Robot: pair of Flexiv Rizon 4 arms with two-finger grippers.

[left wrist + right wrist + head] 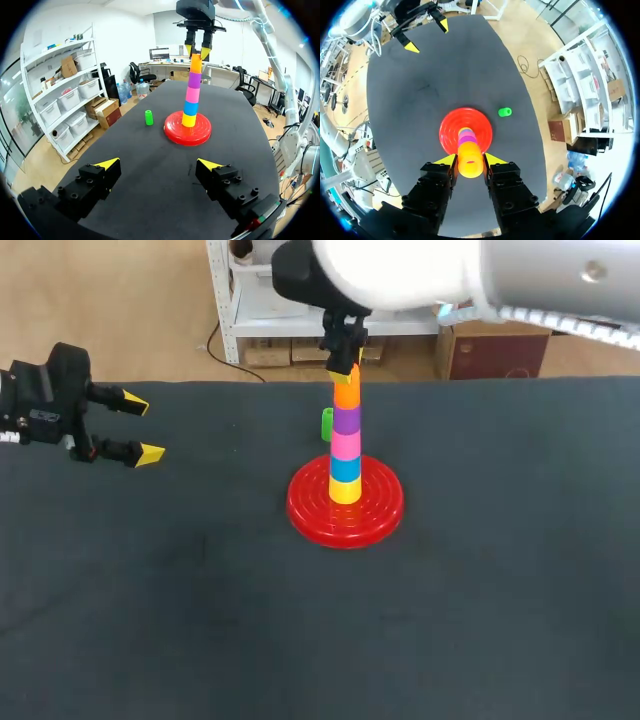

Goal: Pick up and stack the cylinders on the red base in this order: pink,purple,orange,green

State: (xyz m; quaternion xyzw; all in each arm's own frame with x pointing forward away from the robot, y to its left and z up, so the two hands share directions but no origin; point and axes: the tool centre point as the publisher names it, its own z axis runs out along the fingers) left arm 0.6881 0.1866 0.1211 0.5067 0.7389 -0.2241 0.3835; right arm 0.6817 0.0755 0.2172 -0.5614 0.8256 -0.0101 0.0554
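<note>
At the centre of the table [500, 620], the red base [305, 510] carries the stack. At nine o'clock the left gripper [143, 429] hangs spread, empty. The right gripper [346, 368] clasps the orange cylinder [346, 395] atop purple: seat it squarely, then release and lift straight. The green cylinder [327, 423] waits at the base's eleven o'clock.

The table [150, 620] has a dark charcoal-grey surface. It lies flat and even across the whole head view.

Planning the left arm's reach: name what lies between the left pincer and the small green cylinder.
Nothing: the left wrist view shows only bare dark tabletop from the left pincer to the small green cylinder.
</note>
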